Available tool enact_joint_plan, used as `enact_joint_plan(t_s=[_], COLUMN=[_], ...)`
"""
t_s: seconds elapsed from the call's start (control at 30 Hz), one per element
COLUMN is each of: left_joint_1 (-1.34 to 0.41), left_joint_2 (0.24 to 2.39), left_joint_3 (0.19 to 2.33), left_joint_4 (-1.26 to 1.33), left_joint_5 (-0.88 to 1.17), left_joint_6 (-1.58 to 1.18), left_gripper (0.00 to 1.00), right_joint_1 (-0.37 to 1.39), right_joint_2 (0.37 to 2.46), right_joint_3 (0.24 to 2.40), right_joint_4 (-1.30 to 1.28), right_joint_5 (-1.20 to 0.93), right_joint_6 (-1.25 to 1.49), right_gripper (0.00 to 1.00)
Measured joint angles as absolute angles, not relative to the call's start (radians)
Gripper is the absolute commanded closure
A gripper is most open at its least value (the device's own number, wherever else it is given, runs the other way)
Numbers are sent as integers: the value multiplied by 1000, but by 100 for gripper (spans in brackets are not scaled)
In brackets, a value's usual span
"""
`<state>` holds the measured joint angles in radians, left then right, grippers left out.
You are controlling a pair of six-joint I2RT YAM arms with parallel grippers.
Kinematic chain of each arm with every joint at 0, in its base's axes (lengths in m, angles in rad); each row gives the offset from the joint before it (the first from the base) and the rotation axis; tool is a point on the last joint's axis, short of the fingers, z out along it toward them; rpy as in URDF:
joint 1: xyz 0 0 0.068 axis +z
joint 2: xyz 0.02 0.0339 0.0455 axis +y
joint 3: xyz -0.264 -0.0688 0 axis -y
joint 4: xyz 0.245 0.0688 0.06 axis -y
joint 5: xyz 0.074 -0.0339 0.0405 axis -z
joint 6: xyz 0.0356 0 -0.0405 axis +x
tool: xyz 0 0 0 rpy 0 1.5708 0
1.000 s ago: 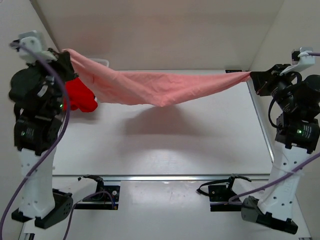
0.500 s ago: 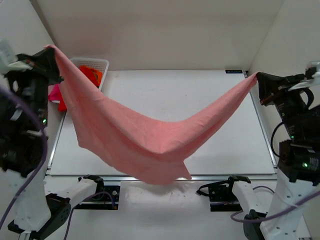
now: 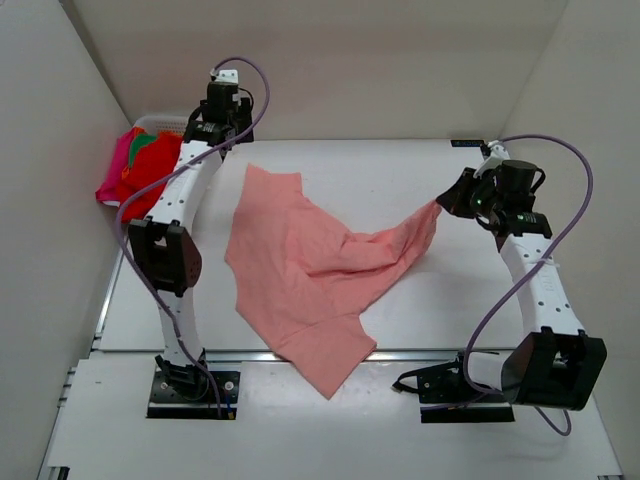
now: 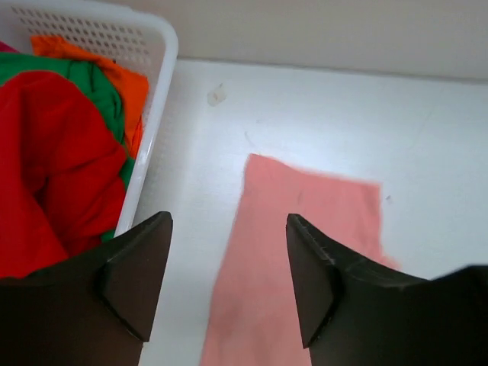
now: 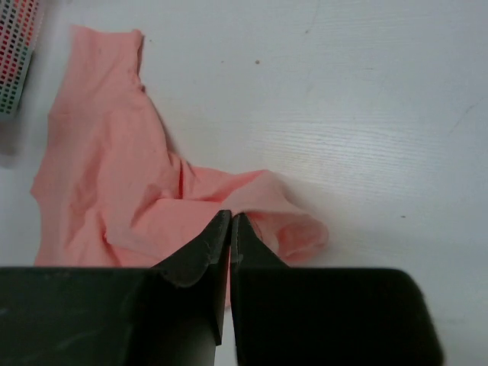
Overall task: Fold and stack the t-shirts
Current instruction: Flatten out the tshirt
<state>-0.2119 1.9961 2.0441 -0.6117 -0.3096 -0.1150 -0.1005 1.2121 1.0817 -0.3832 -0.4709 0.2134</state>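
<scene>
Right gripper (image 5: 230, 219) is pinching one corner of the pink shirt (image 3: 300, 270), which is sprawling crumpled to its left, hem spilling past the table (image 3: 420, 310) edge; left gripper (image 4: 229, 219) is gaping empty above the far corner; tugging is risking dragging thin, limp cloth off; lattice basket (image 4: 164, 53) beside it is holding a bunched red shirt (image 4: 53, 152).

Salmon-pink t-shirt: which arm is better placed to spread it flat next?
Right, probably. The right tool is shut on an edge of the salmon-pink t-shirt, so it could pull at once. The left tool is open, holding nothing, above the far corner beside the white basket.
</scene>
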Motion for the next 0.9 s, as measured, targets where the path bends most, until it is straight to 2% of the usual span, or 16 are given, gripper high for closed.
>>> enact_joint_plan(t_s=[0.1,0.17,0.23,0.3,0.37,0.4,0.5,0.57,0.63,0.73,0.83,0.9], left_joint_1=[-213,-225,-265,-350,-454,-489,-507,-527,-579,-699,-799,-807], left_joint_2=[2032,1967,1797,1564,1333,1234,1052,1032,1076,1175,1251,1282], left_joint_3=[2089,2056,1880,1637,1425,1330,1102,951,824,696,656,633], left_joint_4=[-663,-682,-659,-636,-628,-610,-570,-522,-475,-463,-446,-409], left_joint_5=[-303,-282,-263,-234,-139,-64,101,187,254,293,281,255], left_joint_6=[-118,-125,-144,-192,-268,-313,-439,-521,-584,-669,-725,-748], left_gripper=[34,34,40,54,60,57,57,54,42,34,42,47], right_joint_1=[-85,-79,-79,-80,-76,-72,-46,-33,-23,-15,-15,-15], right_joint_2=[1242,1255,1272,1292,1315,1327,1356,1361,1361,1360,1358,1356], right_joint_3=[1082,1082,1079,1071,1064,1062,1060,1053,1046,1026,992,972], right_joint_4=[-338,-318,-294,-275,-271,-271,-271,-267,-264,-245,-228,-227], right_joint_5=[-441,-431,-430,-424,-413,-404,-392,-389,-388,-387,-390,-394], right_joint_6=[213,213,214,214,213,213,213,213,213,216,223,227], right_gripper=[100,100,100,100,100,100,100,100,100,100,99,100])
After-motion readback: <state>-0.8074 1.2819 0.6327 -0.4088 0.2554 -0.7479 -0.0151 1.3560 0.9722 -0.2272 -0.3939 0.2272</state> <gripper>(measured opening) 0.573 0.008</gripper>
